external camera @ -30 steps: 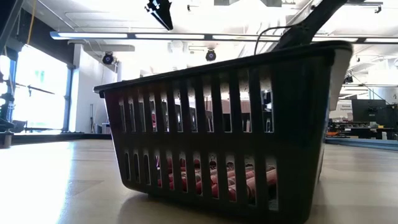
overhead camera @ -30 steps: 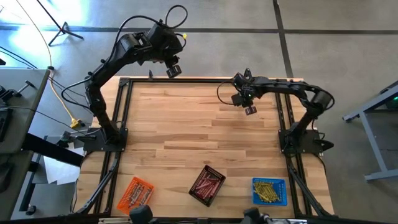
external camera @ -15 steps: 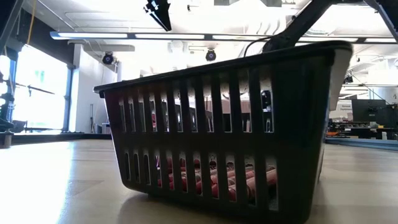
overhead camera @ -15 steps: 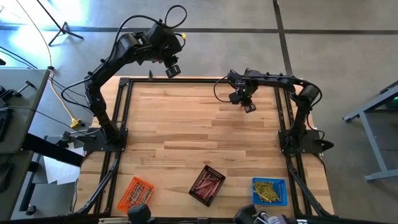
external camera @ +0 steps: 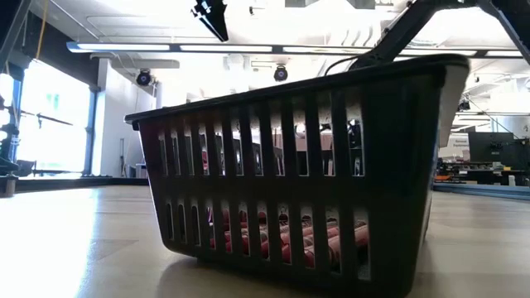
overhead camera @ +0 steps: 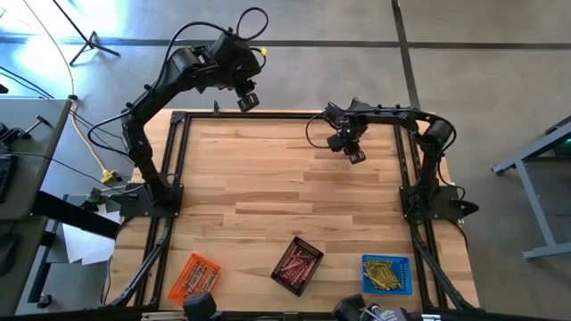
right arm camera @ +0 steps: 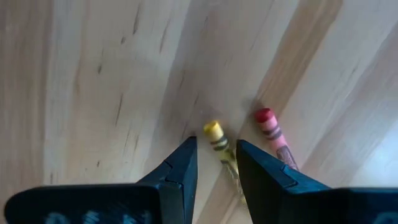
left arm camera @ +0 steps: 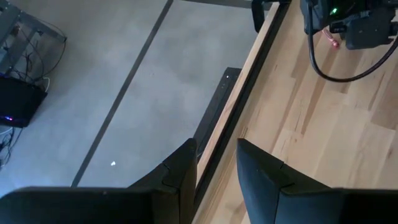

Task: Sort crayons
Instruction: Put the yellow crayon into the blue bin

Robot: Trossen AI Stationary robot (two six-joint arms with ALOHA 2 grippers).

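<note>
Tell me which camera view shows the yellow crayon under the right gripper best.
The right wrist view: the yellow crayon lies on the table partly between the right gripper fingers, beside a red crayon. The high view hides it beneath that gripper, the left wrist view shows only a reddish speck there, and the low view shows only the black tray.

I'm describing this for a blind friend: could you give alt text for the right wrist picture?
The right gripper points down at a wooden table, a yellow crayon in the narrow gap between its two dark fingers. A red crayon lies just beside it.

Orange tray [overhead camera: 194, 275], black tray [overhead camera: 296, 264], blue tray [overhead camera: 387, 274] (near table edge).
</note>
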